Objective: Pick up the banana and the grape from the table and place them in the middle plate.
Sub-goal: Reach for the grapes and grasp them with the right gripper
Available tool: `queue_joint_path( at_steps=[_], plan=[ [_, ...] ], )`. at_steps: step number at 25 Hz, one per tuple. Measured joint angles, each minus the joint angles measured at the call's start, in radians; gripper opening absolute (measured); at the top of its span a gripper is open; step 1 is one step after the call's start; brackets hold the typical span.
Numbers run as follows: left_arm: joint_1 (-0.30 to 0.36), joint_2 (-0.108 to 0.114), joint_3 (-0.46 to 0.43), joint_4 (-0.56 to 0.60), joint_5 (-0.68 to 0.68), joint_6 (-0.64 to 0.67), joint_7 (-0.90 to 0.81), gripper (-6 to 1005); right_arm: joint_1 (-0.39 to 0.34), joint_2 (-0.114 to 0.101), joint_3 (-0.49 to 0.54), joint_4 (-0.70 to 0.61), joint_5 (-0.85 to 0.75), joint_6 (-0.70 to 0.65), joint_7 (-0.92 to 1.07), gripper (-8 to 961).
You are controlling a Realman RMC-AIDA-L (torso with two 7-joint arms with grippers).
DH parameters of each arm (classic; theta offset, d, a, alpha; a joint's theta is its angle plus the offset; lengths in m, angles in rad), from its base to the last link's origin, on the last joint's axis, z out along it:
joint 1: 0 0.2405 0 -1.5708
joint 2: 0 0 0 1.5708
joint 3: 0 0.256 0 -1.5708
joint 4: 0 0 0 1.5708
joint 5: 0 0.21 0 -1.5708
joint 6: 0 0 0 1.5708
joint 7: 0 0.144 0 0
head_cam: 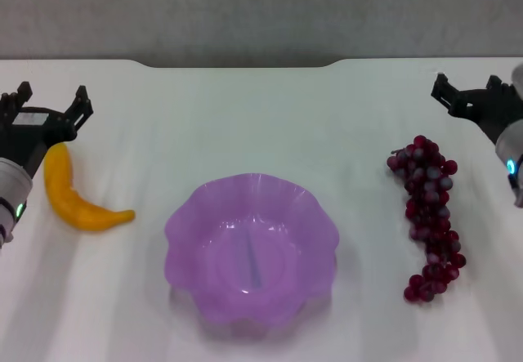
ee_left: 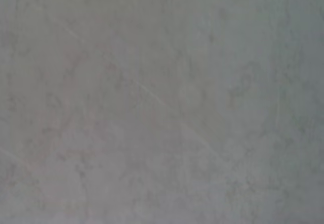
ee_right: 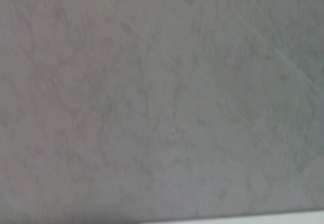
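The yellow-orange banana [head_cam: 75,196] lies on the white table [head_cam: 245,117] at the left. The bunch of dark-red grapes [head_cam: 429,215] lies at the right. The purple scalloped plate [head_cam: 252,250] stands in the middle near the front, with nothing in it. My left gripper [head_cam: 51,100] is open at the far left, just behind the banana's upper end. My right gripper [head_cam: 467,84] is open at the far right, behind the grapes. Both wrist views show only a plain grey surface.
The table's back edge [head_cam: 245,62] runs along a grey wall, with a shallow notch at its middle.
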Motion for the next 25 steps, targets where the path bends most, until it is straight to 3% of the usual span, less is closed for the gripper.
queue_joint_path(
  at_steps=[9,15,18,25],
  plan=[
    [0.001,-0.001,0.007,0.0,0.002,-0.005,-0.001,890,0.042,-0.001,0.244,-0.037,-0.001,0.382,-0.167,837],
    [0.002,-0.001,0.007,0.0,0.002,-0.004,-0.001,890,0.032,0.004,0.265,-0.076,-0.026,0.493,-0.213,831],
    [0.003,-0.001,0.007,0.0,0.002,-0.005,0.001,890,-0.01,0.004,0.301,-0.109,-0.046,0.587,-0.188,828],
    [0.004,-0.001,0.006,0.0,0.003,-0.013,-0.003,890,-0.125,0.008,0.333,-0.231,-0.111,0.577,-0.137,820]
  ],
)
